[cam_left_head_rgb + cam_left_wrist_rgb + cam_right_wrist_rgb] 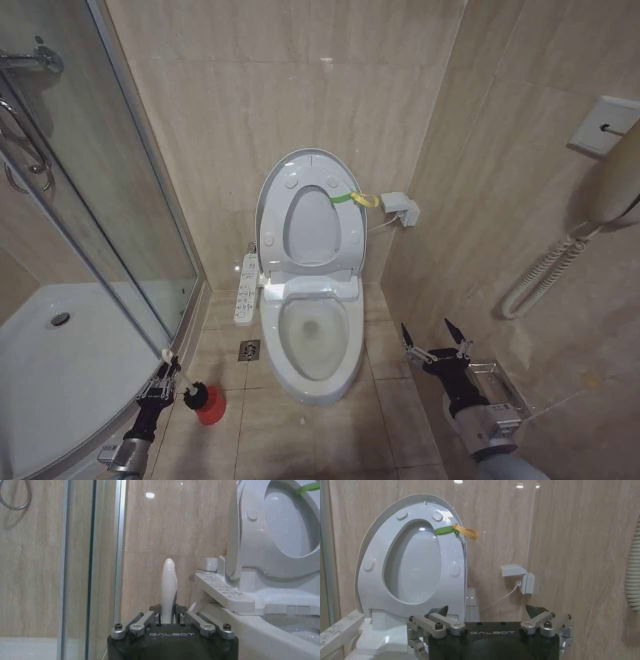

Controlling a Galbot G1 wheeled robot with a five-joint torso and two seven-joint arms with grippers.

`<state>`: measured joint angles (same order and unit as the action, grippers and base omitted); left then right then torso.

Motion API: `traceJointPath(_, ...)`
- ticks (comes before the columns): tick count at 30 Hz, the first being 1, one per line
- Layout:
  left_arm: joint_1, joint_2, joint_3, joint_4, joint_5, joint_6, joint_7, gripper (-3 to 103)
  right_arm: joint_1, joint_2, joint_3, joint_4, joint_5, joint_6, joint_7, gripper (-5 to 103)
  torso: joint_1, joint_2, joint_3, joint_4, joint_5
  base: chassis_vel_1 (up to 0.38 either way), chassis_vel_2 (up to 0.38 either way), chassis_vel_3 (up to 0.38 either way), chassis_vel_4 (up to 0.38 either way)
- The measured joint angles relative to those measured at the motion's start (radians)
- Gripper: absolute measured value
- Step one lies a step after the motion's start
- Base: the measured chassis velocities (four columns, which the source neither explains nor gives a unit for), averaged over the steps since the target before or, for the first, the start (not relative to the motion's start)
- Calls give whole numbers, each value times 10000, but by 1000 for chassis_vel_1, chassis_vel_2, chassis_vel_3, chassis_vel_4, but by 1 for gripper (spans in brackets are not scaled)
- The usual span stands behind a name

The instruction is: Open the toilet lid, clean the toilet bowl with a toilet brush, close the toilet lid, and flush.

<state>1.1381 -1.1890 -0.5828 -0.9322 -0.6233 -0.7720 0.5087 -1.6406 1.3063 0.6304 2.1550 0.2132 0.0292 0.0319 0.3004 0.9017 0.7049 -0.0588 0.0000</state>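
Tiled bathroom: toilet bowl [318, 335], glass shower stall [90, 250].

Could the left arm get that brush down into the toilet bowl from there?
Probably yes. The left end effector grips the toilet brush just left of the toilet bowl; the toilet lid stands raised against the wall, so the bowl lies open with bare floor between.

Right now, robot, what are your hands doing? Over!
Left gripper shut on toilet brush, low on floor left of toilet bowl. Right gripper open, empty, right of bowl. Toilet lid up, seat ring raised too. Path to bowl clear.
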Motion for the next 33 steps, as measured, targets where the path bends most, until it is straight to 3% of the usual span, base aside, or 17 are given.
traceJointPath(33,-606,147,204,681,193,-188,156,18,0,0,0,0,0,0,0,100,-215,-495,-281,0,0,0,0,0,0)
